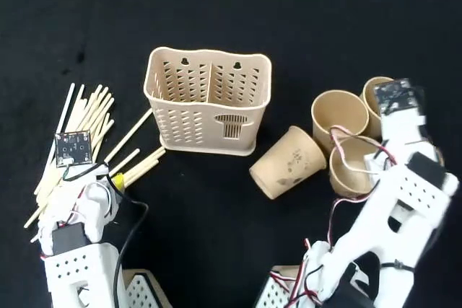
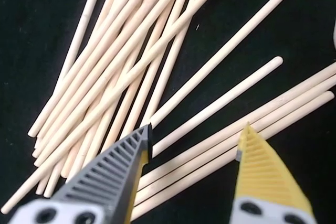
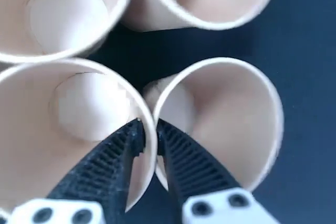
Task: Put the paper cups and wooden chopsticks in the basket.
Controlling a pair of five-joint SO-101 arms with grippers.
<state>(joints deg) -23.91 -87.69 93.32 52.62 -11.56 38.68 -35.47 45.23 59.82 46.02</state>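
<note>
L gripper (image 2: 197, 128): fingers apart, over chopsticks (image 2: 121, 66) | R gripper (image 3: 149, 125): fingers clamped on paper cup (image 3: 79, 108) rims (2 of 4) | basket (image 1: 195, 124): upright, betw. piles

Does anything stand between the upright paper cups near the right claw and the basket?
Yes. One paper cup lying on its side rests on the table between the upright cups and the basket. A low, straight move would probably hit it; carrying a cup higher should pass over it.
</note>
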